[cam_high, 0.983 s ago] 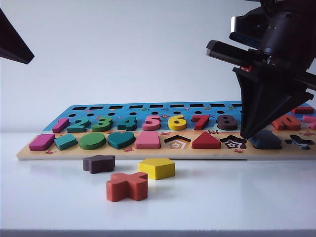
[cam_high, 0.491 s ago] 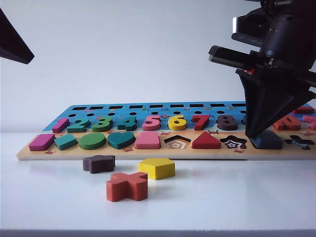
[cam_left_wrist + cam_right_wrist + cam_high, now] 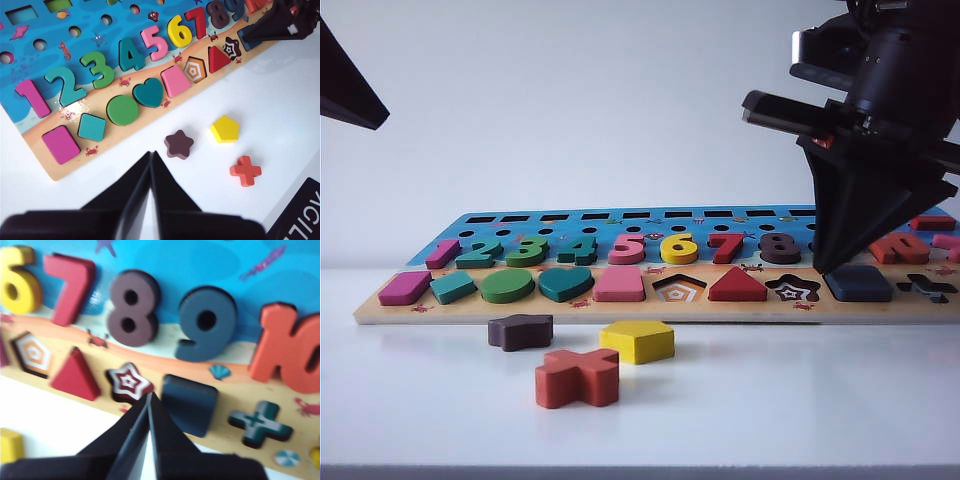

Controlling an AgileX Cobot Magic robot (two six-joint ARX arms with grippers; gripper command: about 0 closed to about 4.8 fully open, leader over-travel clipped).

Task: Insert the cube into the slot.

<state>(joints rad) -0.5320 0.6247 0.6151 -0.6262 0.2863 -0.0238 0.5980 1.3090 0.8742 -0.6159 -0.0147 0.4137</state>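
counter [image 3: 770,410]: white, and the puzzle board is carried on it, with three loose pieces lying between the board's front edge and the counter's front edge.
puzzle board [image 3: 380,312]: tan along its front strip; a sideways push on the cube would be enough to slide the whole board, nothing being seen to hold it down.
right gripper [image 3: 825,268]: jaws are seen pressed together with nothing between them, the tip poised at the cube's near corner beside the star-shaped recess [image 3: 128,383]; a careless lift or sweep from here could catch that corner and tip the cube back out.
left gripper [image 3: 150,159]: jaws closed and empty, held well above the counter's front-left area, far from the work; no hazard is judged from it.
cube [image 3: 860,283]: lies in the slot near the board's front right edge, between the star-shaped recess and the cross-shaped recess [image 3: 260,423]; no checkerboard floor is visible. Whether it is fully flush cannot be told, since the wrist picture is blurred; if one edge is riding on the rim, it may be left proud.
loose pieces: the brown star [image 3: 520,331], yellow pentagon [image 3: 637,341] and red cross [image 3: 578,377] lie well apart from the right gripper and are judged safe.
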